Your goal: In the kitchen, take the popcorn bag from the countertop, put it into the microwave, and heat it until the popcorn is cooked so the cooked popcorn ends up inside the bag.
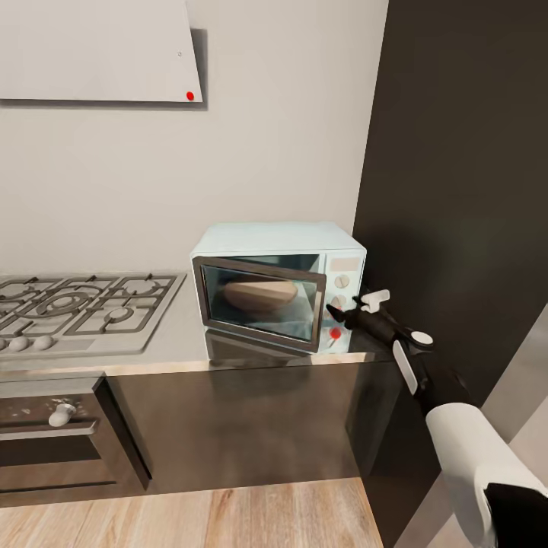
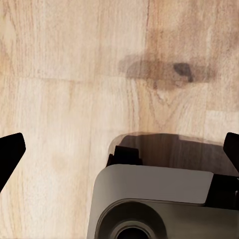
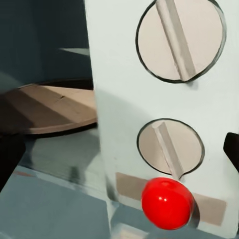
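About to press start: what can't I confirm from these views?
- Popcorn: popcorn bag is a blurred tan shape behind the microwave door glass; kernels cannot be made out.
- Door latch: door looks slightly ajar, uncertain.
- Right gripper: contact with the red button unclear; jaws cut off at the right wrist view's edges.

gas hob (image 1: 76, 308) — left | built-in oven (image 1: 53, 438) — below | wooden floor (image 2: 59, 74)

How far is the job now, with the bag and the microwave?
Done: the popcorn bag sits inside the microwave, behind its door, which looks slightly ajar. In hand: the right gripper is at the control panel, near the red button. Left: the heating; cooked popcorn cannot be seen.
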Motion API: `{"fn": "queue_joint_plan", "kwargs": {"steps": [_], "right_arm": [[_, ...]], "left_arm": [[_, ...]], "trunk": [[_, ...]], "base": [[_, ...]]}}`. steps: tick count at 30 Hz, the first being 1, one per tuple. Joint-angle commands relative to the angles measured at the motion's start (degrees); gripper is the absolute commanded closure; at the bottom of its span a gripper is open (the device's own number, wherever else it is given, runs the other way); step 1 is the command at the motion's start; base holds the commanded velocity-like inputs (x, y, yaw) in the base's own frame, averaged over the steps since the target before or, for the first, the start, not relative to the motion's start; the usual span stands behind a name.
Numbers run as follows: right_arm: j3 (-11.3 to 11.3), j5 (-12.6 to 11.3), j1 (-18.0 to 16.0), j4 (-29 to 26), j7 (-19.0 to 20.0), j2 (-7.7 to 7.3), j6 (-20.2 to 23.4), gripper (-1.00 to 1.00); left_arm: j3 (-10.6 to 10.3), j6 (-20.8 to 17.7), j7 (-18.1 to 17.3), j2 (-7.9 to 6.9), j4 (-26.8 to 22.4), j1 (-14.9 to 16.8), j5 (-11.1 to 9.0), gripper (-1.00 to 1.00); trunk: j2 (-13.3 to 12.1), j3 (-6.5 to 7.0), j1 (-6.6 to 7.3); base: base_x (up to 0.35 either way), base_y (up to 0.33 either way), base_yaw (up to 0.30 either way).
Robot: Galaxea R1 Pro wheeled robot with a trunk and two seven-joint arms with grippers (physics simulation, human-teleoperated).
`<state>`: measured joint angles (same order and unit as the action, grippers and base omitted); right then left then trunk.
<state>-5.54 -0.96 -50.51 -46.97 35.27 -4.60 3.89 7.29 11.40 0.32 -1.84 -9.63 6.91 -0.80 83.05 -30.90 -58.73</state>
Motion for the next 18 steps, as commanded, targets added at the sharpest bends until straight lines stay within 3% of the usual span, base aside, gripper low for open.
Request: {"fn": "queue_joint_plan", "kwargs": {"steps": [1,5,9,14,18], "right_arm": [[0.04,-0.10,-0.07,-0.02,0.41,0.09,0.49,-1.00],[2.90,-0.39,-0.33,0.48,1.02,0.46,1.09,-1.00],[3.32,-0.53,-1.58,2.98,2.55,1.22,1.19,-1.00],[3.35,-0.62,-2.66,4.78,8.22,1.60,1.28,-1.00],[3.35,-0.62,-2.74,4.86,9.11,1.61,1.29,-1.00]], "left_arm": [[0.10,0.20,0.03,0.00,0.05,0.04,-0.06,-1.00],[0.10,0.20,0.03,0.02,0.05,0.04,-0.04,-1.00],[0.10,0.20,0.03,-0.01,0.05,0.04,-0.01,-1.00],[0.10,0.20,0.03,0.00,0.05,0.04,0.00,-1.00],[0.10,0.20,0.03,0.03,0.05,0.04,0.01,-1.00]], "trunk": [[0.03,-0.06,0.00],[0.03,-0.06,0.00],[0.03,-0.06,0.00],[0.03,-0.06,0.00],[0.03,-0.06,0.00]], "base": [[0.000,0.000,0.000],[0.000,0.000,0.000],[0.000,0.000,0.000],[0.000,0.000,0.000],[0.000,0.000,0.000]]}}
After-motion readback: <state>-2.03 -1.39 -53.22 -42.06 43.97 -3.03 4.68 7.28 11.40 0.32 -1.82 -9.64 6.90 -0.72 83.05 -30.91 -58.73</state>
